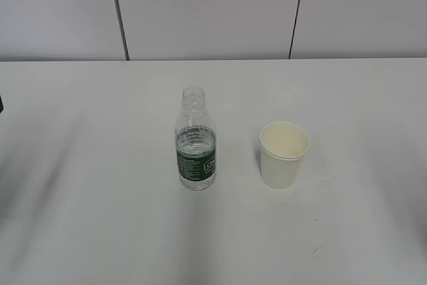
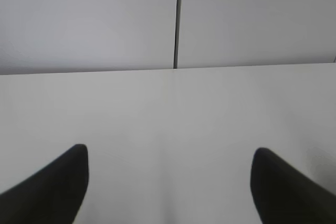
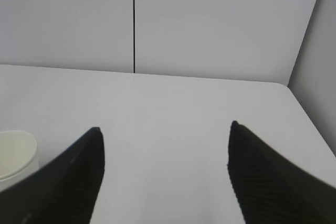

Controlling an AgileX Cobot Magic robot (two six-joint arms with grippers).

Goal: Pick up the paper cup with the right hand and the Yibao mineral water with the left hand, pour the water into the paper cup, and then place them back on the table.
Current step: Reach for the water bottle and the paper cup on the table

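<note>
1. Left gripper [image 2: 169, 182]: matte black fingers [image 2: 50, 190] spread wide, nothing between them, only bare table [image 2: 168, 119].
2. Right gripper [image 3: 165, 174]: textured black fingers [image 3: 68, 182] apart, empty; cup rim at its 9 o'clock.
3. Bottle [image 1: 195, 141]: clear ribbed plastic, uncapped, upright mid-table. Dark green label, white logo, text unreadable.
4. Cup [image 1: 283, 155]: plain cream paper, tapered, rolled rim, upright at the bottle's 3 o'clock, near but apart.

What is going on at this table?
Nothing is being handled yet. An uncapped water bottle and a paper cup stand upright and apart on the white table. Both grippers, left and right, are open and hold nothing. The right wrist camera shows the cup just left of the gripper.
</note>
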